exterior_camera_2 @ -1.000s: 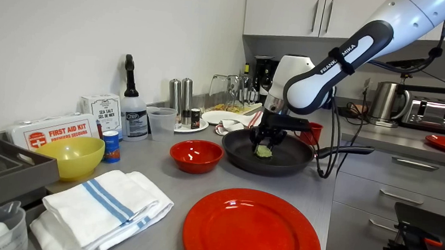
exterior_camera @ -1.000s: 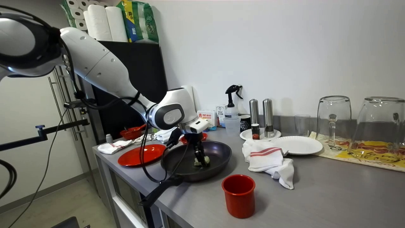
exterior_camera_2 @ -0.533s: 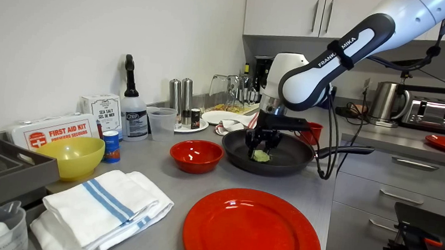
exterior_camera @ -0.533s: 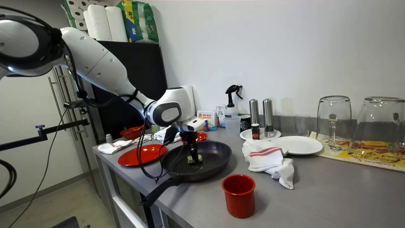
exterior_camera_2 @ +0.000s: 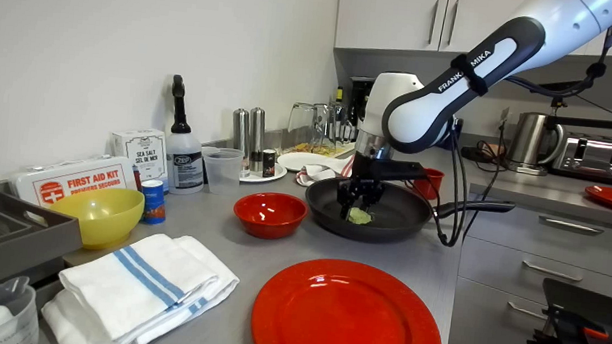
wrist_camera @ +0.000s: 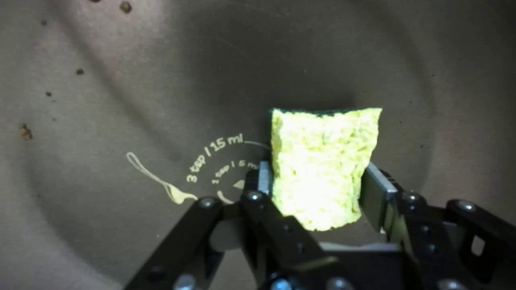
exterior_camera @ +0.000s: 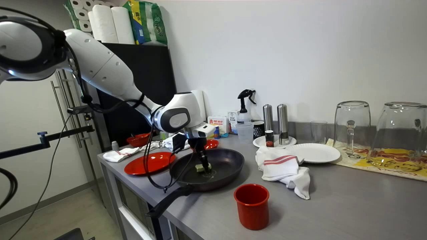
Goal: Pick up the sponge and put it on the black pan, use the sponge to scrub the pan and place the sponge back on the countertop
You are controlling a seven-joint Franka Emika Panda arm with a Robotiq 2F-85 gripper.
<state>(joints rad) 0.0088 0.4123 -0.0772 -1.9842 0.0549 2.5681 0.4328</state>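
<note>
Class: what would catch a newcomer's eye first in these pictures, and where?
In an exterior view, probably the wide round red plate, on the grey countertop in the foreground. There too, a white and black robot arm slants down to the round black frying pan. In the wrist view, a yellow-green rectangular sponge stands out, gripped by the black tool.

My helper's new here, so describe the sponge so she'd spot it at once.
On the grey countertop, find the wide black pan with the long handle. In it, the gripper holds a small block: the sponge. Its yellow-green face, with a dark strip along one edge, stands out from the black pan and gripper.
</note>
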